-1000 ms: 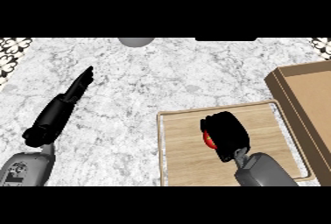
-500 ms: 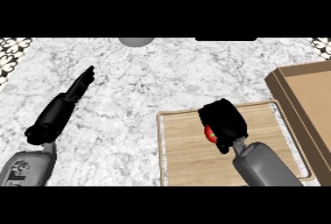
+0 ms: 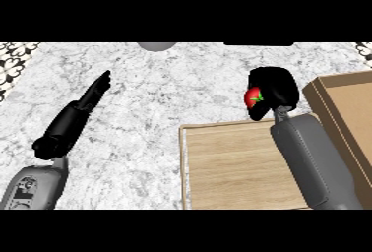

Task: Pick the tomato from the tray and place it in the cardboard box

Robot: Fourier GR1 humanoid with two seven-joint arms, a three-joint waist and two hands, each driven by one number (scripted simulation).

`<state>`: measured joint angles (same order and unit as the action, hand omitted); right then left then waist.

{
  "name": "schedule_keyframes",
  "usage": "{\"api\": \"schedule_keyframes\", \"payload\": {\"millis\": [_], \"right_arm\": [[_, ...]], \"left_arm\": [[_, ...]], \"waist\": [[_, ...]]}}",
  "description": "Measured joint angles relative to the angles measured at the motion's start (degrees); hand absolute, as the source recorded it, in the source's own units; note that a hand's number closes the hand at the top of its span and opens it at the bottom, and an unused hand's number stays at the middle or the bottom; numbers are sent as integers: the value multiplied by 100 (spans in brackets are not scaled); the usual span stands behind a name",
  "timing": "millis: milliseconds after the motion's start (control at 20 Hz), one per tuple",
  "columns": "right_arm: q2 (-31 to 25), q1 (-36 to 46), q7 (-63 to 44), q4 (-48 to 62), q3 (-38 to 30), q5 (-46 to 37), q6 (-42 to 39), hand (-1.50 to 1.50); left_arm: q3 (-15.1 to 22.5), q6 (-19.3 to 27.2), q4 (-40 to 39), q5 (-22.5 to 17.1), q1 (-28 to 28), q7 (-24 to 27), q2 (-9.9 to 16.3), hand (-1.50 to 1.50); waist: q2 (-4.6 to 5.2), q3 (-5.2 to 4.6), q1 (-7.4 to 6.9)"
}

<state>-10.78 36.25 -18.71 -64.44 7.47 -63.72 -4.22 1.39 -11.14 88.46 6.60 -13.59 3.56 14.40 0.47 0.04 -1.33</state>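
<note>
My right hand [image 3: 274, 89] is curled round a red tomato [image 3: 253, 97] with a green stem, held above the counter just beyond the far edge of the wooden tray [image 3: 232, 167]. Only the tomato's left side shows past the fingers. The cardboard box [image 3: 343, 106] lies to the right of that hand, its open inside partly cut off by the view's edge. My left hand [image 3: 76, 118] lies open at the left, fingers straight and pointing away over the marble counter.
A grey round object [image 3: 156, 46] sits at the counter's far edge, top centre. Patterned tiling [image 3: 15, 64] borders the marble counter at the far left. My right forearm [image 3: 312, 162] crosses the tray's right part.
My right hand has lifted the tomato off the tray and carried it away from me, past the tray's far edge and higher up. The left hand has not moved.
</note>
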Motion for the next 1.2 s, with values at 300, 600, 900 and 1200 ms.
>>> {"api": "schedule_keyframes", "payload": {"millis": [300,600,900,1200], "right_arm": [[-175,610,-351,-161,-236,-239,14,150],[-391,951,-1266,-580,-975,-335,419,150],[-857,975,-1803,-721,-1698,-367,715,150],[-1537,858,-1652,-495,-2409,-55,797,150]], "left_arm": [[-97,-33,-29,28,81,22,28,0],[-239,-132,-22,-62,128,33,131,0],[-282,-158,-52,-52,86,30,128,0],[-224,-131,13,52,122,17,37,0]], "waist": [[-43,-4,87],[-58,-5,138],[-54,-5,151],[-47,-4,135]]}}
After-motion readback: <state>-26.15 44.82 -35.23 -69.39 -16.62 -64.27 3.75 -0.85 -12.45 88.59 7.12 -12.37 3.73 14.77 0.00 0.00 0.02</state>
